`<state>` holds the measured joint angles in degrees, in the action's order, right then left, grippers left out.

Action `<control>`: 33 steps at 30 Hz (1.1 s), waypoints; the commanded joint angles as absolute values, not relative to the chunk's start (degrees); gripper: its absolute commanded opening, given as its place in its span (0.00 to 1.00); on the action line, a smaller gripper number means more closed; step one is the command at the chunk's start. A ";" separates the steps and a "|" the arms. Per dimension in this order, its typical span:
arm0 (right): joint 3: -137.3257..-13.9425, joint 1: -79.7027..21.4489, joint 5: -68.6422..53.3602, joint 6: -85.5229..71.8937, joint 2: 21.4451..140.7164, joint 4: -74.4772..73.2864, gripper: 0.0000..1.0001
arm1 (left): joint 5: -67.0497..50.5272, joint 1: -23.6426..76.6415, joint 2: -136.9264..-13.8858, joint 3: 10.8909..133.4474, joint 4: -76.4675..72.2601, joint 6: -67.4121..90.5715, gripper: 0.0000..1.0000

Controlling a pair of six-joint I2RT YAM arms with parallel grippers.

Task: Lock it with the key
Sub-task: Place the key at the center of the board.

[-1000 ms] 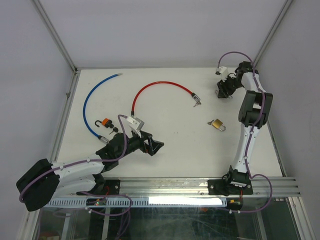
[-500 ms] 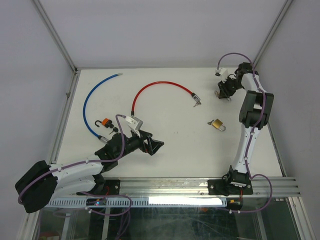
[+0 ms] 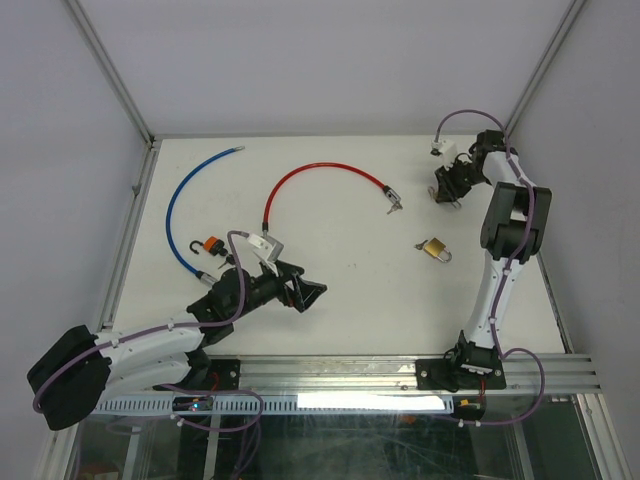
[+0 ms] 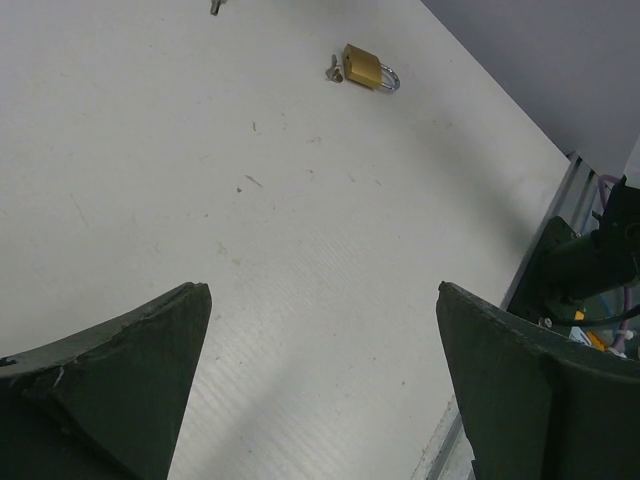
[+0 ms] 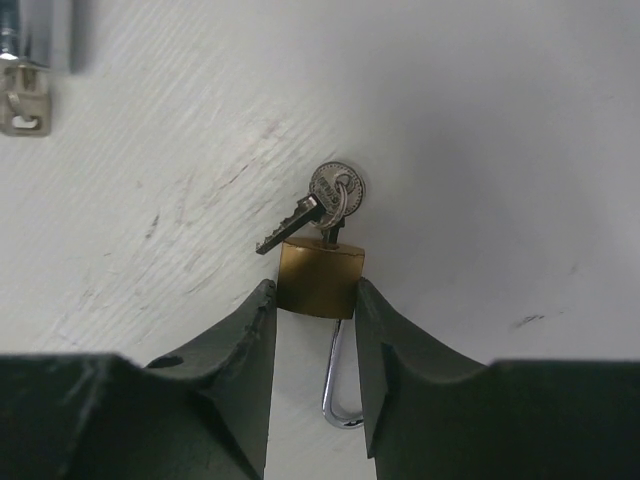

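A small brass padlock (image 5: 320, 276) lies on the white table with its shackle (image 5: 338, 392) pointing back between my fingers. A key (image 5: 331, 190) on a ring sticks in its far end, and a second key hangs from the same ring. My right gripper (image 5: 313, 286) is shut on the padlock's body, one pad against each side. From above, that gripper (image 3: 446, 187) sits at the far right of the table and covers the padlock. My left gripper (image 3: 311, 293) hovers open near the front left and holds nothing.
A second brass padlock (image 3: 434, 249) with a key lies mid-right, also seen as the padlock (image 4: 365, 68) in the left wrist view. A red cable lock (image 3: 320, 173) ends in a keyed head (image 3: 393, 203). A blue cable (image 3: 185, 200) and an orange padlock (image 3: 211, 244) lie at the left.
The right gripper's jaws have closed in onto the padlock at the far right. The left arm has barely shifted and stays open.
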<state>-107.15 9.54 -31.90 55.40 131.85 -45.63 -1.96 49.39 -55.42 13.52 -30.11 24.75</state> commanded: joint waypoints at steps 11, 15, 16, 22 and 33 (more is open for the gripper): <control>-93.21 8.93 -40.72 51.88 114.33 -43.81 0.00 | -7.50 48.77 -51.37 10.39 -38.21 25.45 0.99; -87.11 7.08 -42.56 53.29 108.36 -45.48 0.00 | -8.87 48.70 -50.23 8.95 -41.30 25.48 0.99; -85.13 6.00 -42.50 54.06 106.30 -45.93 0.00 | -9.13 48.70 -49.99 8.64 -42.07 25.67 0.99; -71.21 -5.94 -39.08 56.72 91.09 -43.38 0.00 | -9.31 48.74 -50.66 8.02 -45.36 29.13 0.91; -58.62 -30.14 -31.84 48.05 75.54 -32.67 0.00 | -4.22 48.22 -50.87 7.66 -48.60 45.02 0.60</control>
<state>-60.80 -27.55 -33.41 52.60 78.54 -39.72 -6.96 48.84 -51.03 8.45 -40.91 35.53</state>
